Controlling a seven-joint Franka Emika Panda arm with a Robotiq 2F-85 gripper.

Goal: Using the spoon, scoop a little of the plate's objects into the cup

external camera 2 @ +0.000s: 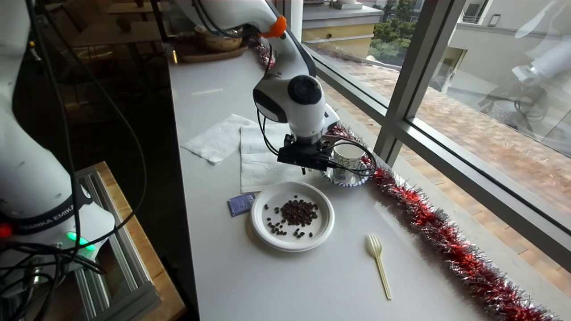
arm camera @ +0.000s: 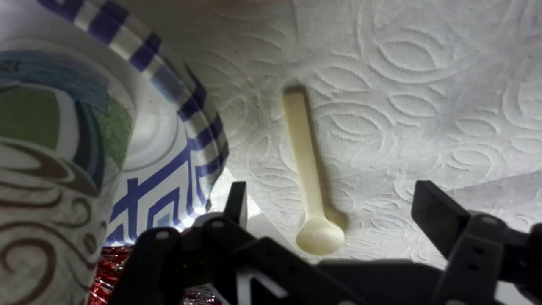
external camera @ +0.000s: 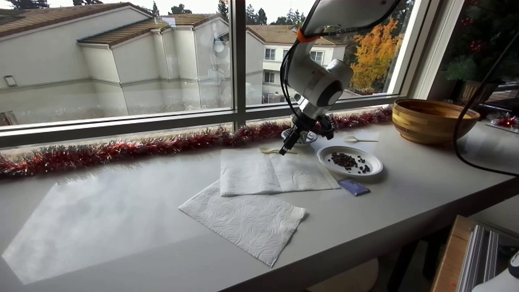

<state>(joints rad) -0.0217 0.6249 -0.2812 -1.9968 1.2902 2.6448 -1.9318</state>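
The pale tan spoon (arm camera: 305,165) lies on a white paper towel, bowl toward my gripper in the wrist view; an exterior view also shows it (external camera: 267,150). My gripper (arm camera: 332,205) is open and empty above the spoon, a finger to each side of its bowl end. The patterned white cup (external camera 2: 348,154) stands on a blue-and-white saucer (external camera 2: 345,182) beside the gripper; the cup also fills the left of the wrist view (arm camera: 46,212). The white plate (external camera 2: 329,223) holds a heap of dark brown pieces (external camera 2: 299,211); the plate also shows in an exterior view (external camera: 375,172).
Two paper towels (external camera: 247,174) lie on the table. A purple packet (external camera 2: 241,204) lies beside the plate. A pale fork (external camera 2: 379,265) lies near the window side. Red and silver tinsel (external camera: 170,148) runs along the window. A large wooden bowl (external camera: 429,125) stands beyond the plate.
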